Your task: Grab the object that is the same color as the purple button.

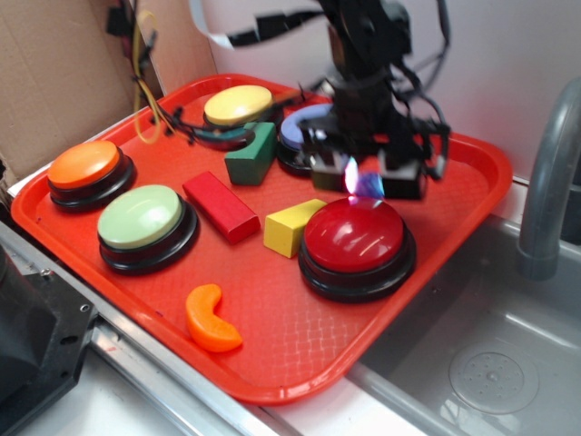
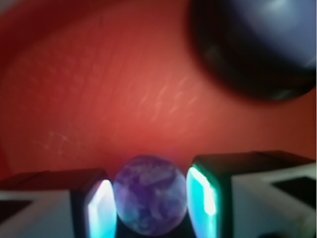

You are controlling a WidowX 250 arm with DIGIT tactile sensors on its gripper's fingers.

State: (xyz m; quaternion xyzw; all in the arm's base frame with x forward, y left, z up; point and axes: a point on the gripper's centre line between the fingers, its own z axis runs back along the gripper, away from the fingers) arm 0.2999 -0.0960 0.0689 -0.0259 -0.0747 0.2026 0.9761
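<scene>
Tiny mottled purple ball (image 2: 150,200), between hand pads; lavender-domed purple button (image 1: 301,134) nearby

Between my black, teal-glowing fingers (image 2: 202,191) sits a mottled purple ball (image 2: 150,193), over the red tray (image 2: 124,99); beside it, the lavender button (image 2: 270,37).

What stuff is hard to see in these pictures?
- Purple ball: exterior view, a blurry glow under the gripper.
- Whether the jaws touch the ball: wrist view, blurred.
- Purple button: exterior view, half hidden by the arm.
</scene>
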